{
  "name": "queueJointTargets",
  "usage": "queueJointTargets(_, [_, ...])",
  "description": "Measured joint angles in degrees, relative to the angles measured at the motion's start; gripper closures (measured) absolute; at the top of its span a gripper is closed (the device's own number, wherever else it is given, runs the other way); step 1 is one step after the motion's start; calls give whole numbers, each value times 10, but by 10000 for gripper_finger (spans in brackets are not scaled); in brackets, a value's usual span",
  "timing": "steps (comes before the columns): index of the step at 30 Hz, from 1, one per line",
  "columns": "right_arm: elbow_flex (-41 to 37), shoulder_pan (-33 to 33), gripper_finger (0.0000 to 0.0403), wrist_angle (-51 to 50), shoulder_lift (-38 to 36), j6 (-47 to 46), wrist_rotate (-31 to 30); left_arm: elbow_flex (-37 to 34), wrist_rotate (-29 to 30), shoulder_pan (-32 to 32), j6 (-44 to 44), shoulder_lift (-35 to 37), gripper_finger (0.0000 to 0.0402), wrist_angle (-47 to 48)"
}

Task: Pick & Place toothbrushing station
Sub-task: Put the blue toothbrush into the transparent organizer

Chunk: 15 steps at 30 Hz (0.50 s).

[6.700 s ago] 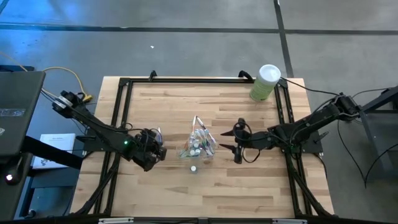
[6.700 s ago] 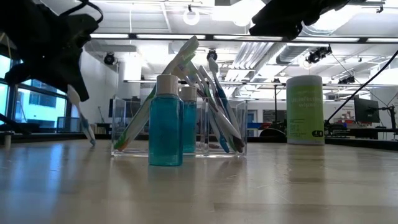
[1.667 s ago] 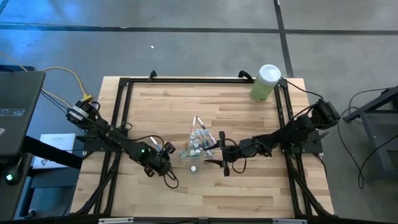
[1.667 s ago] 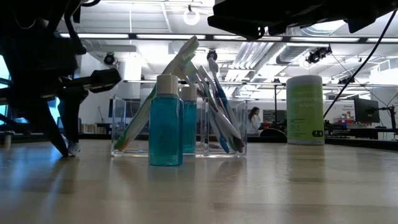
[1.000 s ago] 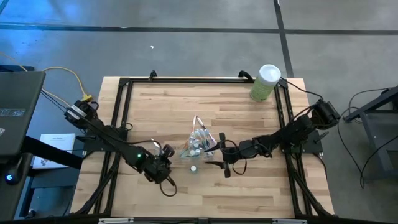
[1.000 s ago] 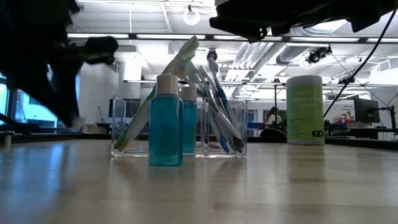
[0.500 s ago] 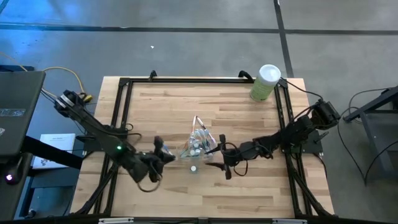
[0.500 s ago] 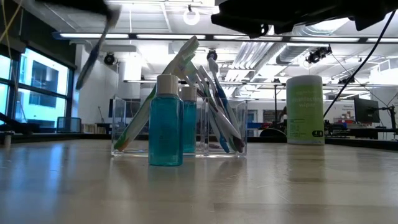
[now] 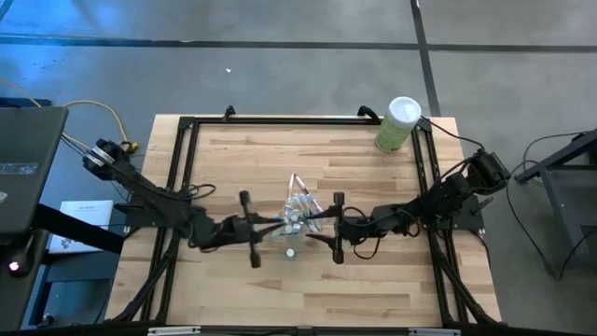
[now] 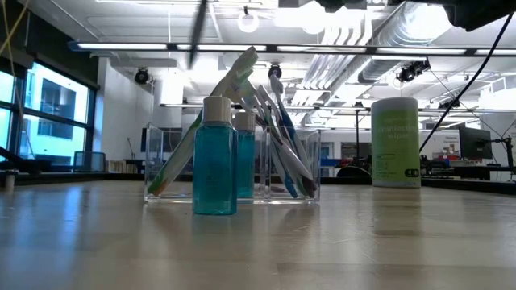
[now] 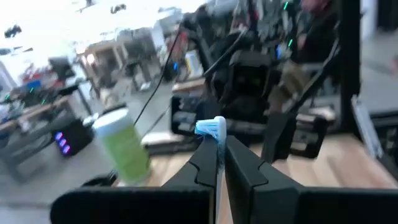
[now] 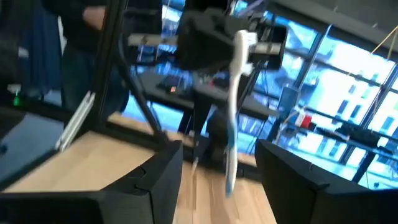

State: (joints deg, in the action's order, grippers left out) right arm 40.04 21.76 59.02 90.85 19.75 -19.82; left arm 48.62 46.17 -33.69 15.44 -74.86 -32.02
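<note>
Table (image 9: 373,187) of pale wood planks carries everything, with a dark frame along its edges. Left arm (image 9: 140,196) reaches in from the left side toward the centre, and right arm (image 9: 438,201) reaches in from the right; the two meet close to the middle. Green canister (image 9: 398,124) with a white lid stands at the far right corner, well apart from the rest.

Clear holder (image 10: 234,165) sits at the table's centre, with pastel toothbrushes (image 10: 274,137) leaning and fanning out of it. A blue-filled, white-capped tube (image 10: 215,157) stands upright just in front of the holder in the low view, a second one right behind it.

Left gripper (image 9: 250,227) hangs just left of the holder, its fingers (image 11: 205,165) pressed together and pinching a single toothbrush (image 11: 214,129), whose blue bristled head sticks out past the tips. Right gripper (image 9: 337,229) hangs just right of the holder with its fingers (image 12: 155,174) spread apart and nothing between them; through that gap the pinched brush shows farther off.
</note>
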Motion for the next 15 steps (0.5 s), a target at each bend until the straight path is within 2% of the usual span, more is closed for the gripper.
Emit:
queueJointTargets(5, [0,-1,209,17,0,-1,2,0,-90,32,58,-89,398,-188])
queueJointTargets(9, [0,-2,209,18,0,-4,2,0,-99,45,114,-151,398,-301])
queueJointTargets(15, [0,-5,209,22,0,-2,4,-1,-118,61,85,-177,398,-338])
